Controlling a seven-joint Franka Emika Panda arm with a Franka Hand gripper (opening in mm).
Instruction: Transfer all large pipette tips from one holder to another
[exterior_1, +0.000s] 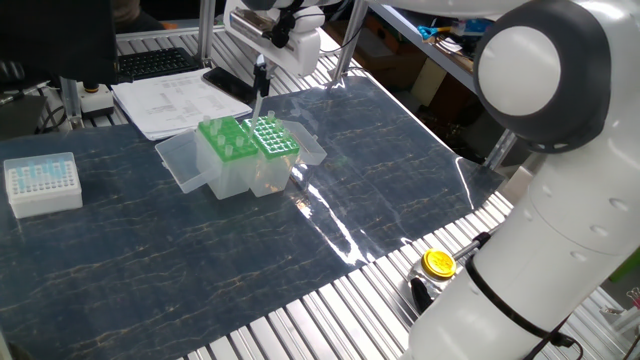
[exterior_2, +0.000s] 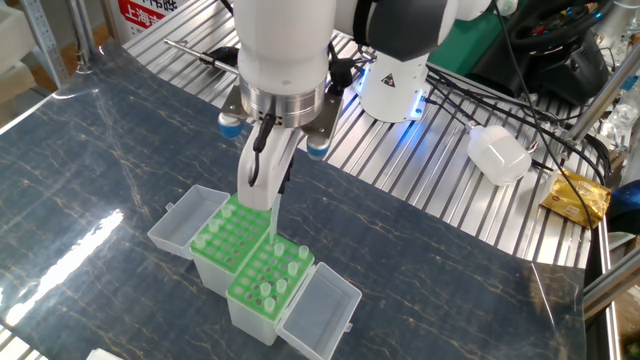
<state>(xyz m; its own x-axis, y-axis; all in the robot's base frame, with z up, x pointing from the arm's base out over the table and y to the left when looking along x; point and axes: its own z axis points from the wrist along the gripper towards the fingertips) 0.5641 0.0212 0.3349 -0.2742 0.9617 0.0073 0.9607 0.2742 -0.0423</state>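
Dark marbled counter (exterior_2: 100, 170) carrying two green racks side by side, lids flung open. Near rack (exterior_2: 268, 283) holding clear tips (exterior_2: 281, 287); far rack (exterior_2: 228, 232) mostly bare. Hand (exterior_2: 272, 185) directly above the seam, pinching one tip (exterior_2: 274, 222) upright, point down, at a hole of the near rack. Far rack just beside.
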